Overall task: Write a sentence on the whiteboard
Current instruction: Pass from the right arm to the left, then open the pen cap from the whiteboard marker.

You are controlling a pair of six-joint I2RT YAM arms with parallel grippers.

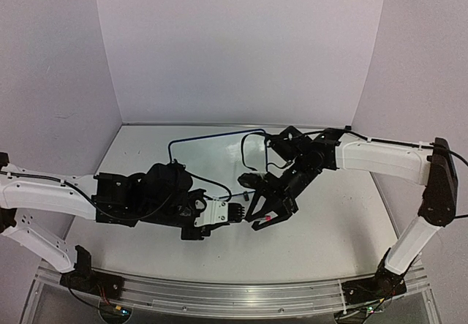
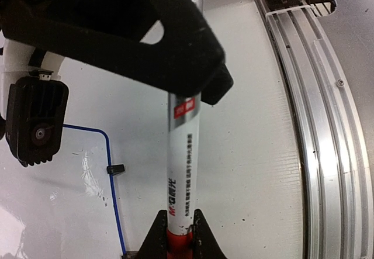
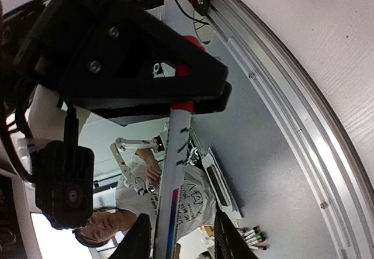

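Note:
The whiteboard [image 1: 212,156] lies flat at the back of the table, and the arms cover its near part. In the left wrist view its white face [image 2: 58,200] and blue frame show no writing, so the sentence is not in view. A white marker [image 2: 182,165] with a red end spans between the two grippers. My left gripper [image 2: 178,235] is shut on that red end and sits by the board's near right corner [image 1: 238,211]. My right gripper [image 3: 184,238] is open around the marker barrel [image 3: 175,177], which lies against one finger with a gap to the other. From above the right gripper [image 1: 267,211] faces the left one.
An aluminium rail [image 1: 234,291] runs along the table's near edge [image 2: 315,124]. A black cable [image 1: 252,148] loops over the board's right end. Grey walls close in the back and both sides. A person [image 3: 140,183] and several spare markers [image 3: 251,238] are beyond the table.

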